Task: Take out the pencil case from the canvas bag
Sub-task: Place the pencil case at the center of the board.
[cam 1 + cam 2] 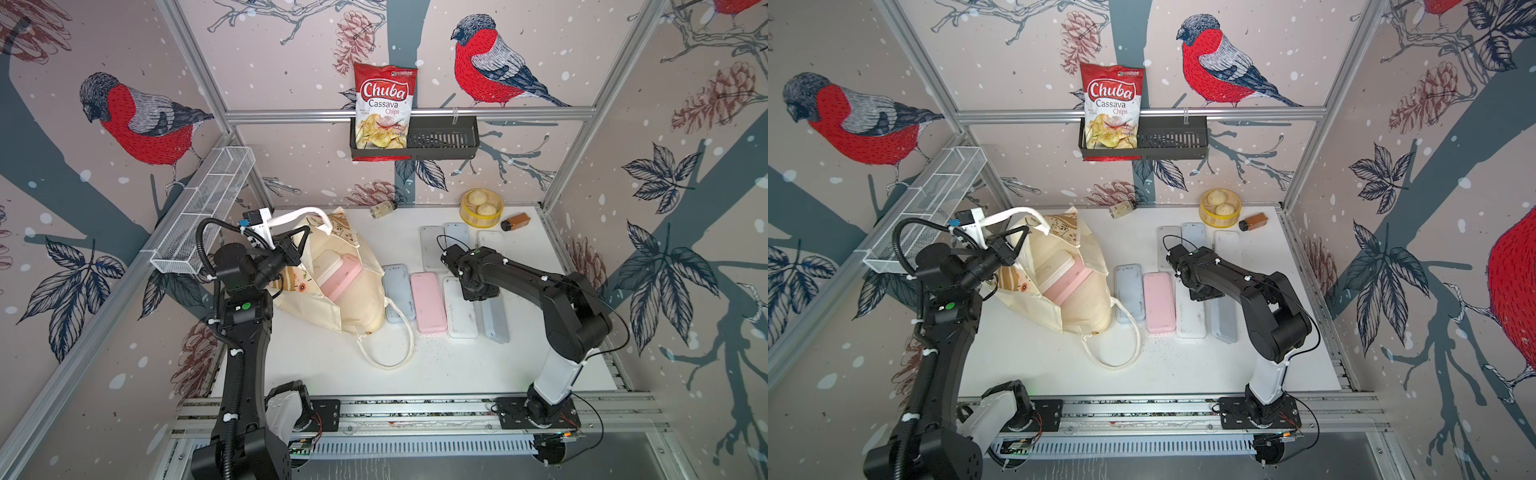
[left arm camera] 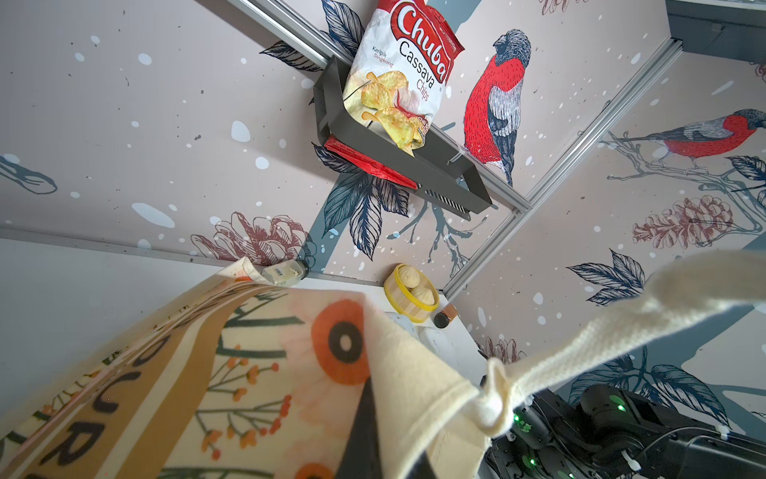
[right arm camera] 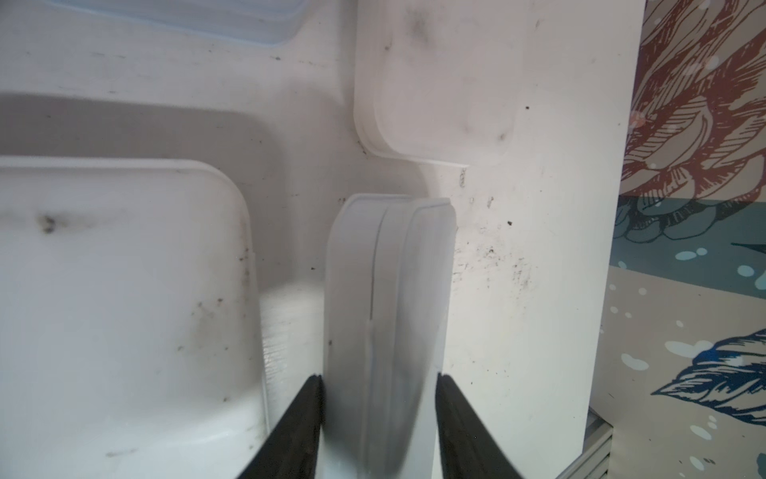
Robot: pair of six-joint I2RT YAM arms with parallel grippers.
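We see the canvas bag (image 1: 357, 303) held open!
Table's (image 1: 316, 365) nine o'clock: left gripper (image 1: 297, 245) pinches its rim, pink pencil case (image 1: 343, 279) in the mouth; three o'clock: right gripper (image 3: 379, 376) flanks a grey case (image 3: 385, 290), grip we can't tell.

The chips (image 1: 384, 104), standing in the rack (image 1: 444, 139) on the wall high beyond the left gripper (image 1: 300, 240), read "Chuba" in white script on a red badge, with "Cassava Chips" below it. The left wrist view adds the small print "Keripik Singkong" beside the badge. Right at that gripper, the tote's (image 2: 257, 373) tan band carries large dark letters, of which "U" and "R" can be read. The rest is folded or cut off. The jar's (image 2: 284, 271) label is too small to read.
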